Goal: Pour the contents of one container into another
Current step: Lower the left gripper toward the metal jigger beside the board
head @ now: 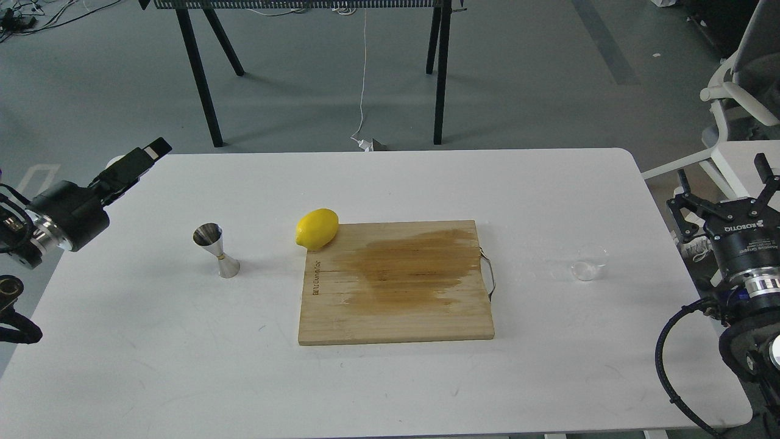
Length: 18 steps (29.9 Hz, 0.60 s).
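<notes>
While both arms hang off the sides of the white table (pixel 390 378), the clear cup (pixel 590 263) stands upright on the bare tabletop at about three o'clock from the table's middle, well apart from everything else on it. Its wide mouth faces up, and whether it holds any liquid cannot be told, since the glass nearly vanishes against the white surface. At nine o'clock from the table's middle stands the steel jigger (pixel 217 250), upright on its lower cone with the upper cone's mouth open to the ceiling; nothing touches it.

Between the two lies a wooden cutting board (pixel 396 317), flat on the table, with a large dark wet-looking stain (pixel 414 265) spread over its far half and a thin metal handle (pixel 489 274) at its three o'clock edge. A lemon (pixel 317 228) rests on its side at the board's eleven o'clock corner, touching the board's edge and partly overlapping it.

Just beyond the table's three o'clock edge, near the cup but apart from it, the right gripper (pixel 728 177) points about level toward the far side with its two fingers spread wide and nothing between them. At ten o'clock, over the table's far-left corner, the left gripper (pixel 146 155) points away toward one o'clock; its fingers appear as one dark block, so I cannot tell how they stand. Nothing is seen held in it.
</notes>
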Motion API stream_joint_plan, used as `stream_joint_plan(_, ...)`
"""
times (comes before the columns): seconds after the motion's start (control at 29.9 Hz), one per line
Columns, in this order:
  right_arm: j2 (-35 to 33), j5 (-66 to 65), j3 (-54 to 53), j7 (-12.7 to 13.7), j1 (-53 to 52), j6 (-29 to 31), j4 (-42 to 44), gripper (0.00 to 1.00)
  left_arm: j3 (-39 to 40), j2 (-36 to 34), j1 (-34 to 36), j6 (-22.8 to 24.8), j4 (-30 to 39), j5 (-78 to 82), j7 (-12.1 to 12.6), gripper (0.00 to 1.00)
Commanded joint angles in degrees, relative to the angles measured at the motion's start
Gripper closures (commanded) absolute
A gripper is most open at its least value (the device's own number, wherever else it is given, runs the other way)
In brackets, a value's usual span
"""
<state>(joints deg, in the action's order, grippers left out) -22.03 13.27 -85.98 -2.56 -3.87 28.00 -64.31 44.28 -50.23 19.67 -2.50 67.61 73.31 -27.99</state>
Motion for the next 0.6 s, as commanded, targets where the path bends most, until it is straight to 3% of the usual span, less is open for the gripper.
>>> stream_joint_plan(0.0,-0.03,0.0,0.02,0.01,0.0,0.0,0.07,0.01,0.02,0.39,-2.87,-5.66,2.18,0.86,-0.01,0.0)
stream_joint_plan(0.13,-0.03,0.0,0.02,0.01,0.09,0.0,0.07,0.01,0.02,0.83,-5.6,-12.17,2.36,4.9,-0.01,0.0)
stream_joint_plan(0.3,-0.03,0.0,0.11,0.01,0.26,0.0,0.07,0.01,0.02,1.1,-10.6,-16.83,2.44,7.37,-0.01,0.0)
stream_joint_plan(0.57,0.05,0.0,0.29,0.01,0.35,0.0,0.07,0.01,-2.43,3.46,-14.13,-18.25,2.27,11.59,-0.01,0.0)
